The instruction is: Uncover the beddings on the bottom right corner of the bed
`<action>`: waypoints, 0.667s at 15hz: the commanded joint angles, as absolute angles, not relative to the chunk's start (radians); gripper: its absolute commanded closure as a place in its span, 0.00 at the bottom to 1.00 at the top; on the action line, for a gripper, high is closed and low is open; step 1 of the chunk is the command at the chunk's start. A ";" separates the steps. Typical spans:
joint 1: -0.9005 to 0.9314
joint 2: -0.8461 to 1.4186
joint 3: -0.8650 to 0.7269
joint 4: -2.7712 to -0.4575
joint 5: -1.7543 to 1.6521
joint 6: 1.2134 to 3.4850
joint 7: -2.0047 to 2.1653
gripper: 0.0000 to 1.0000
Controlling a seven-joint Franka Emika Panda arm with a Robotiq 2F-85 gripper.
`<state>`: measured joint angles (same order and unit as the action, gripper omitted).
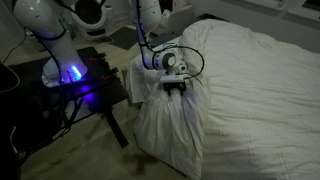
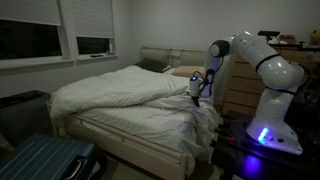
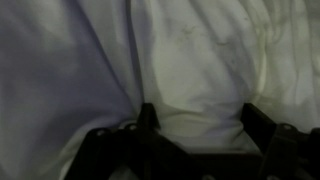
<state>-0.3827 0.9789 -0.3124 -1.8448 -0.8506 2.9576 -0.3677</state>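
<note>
**Ana:** In an exterior view, where does the pincer [image 1: 177,86] sit?

**Ben:** It is pressed down on the beddings [image 1: 172,128] at the long side of the bed [image 1: 265,95], where the cloth spills over the edge. I count one pincer, one duvet and one bed. There is also one black counter [image 1: 95,88] beside it, glowing blue.

**Ana:** And in an exterior view along the bed's side?

**Ben:** It shows the same side. The pincer [image 2: 197,92] touches the beddings [image 2: 120,92], which lie heaped across the mattress. One blue suitcase [image 2: 45,160] stands on the floor, and I see at least one pillow [image 2: 186,71] at the head. It is too dim to count more.

**Ana:** What about the wrist view?

**Ben:** Two fingers [image 3: 148,122] stand apart, with a bulge of white cloth [image 3: 200,70] between them. The jaws are spread and not clamped yet.

**Ana:** So how should this step be done well?

**Ben:** I'd say sink in a little and then close firmly on that bulge, so a thick fold is caught rather than a thin skin. After that, lift first, then draw the fold diagonally toward the middle of the bed. Go slowly, because the hanging part will likely drag and could slip free.
</note>
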 commanded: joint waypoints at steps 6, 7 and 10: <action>-0.390 0.945 -0.206 -1.833 -0.623 2.741 -0.379 0.77; -0.371 0.926 -0.216 -1.850 -0.596 2.718 -0.358 0.85; -0.334 0.871 -0.231 -1.898 -0.517 2.688 -0.326 1.00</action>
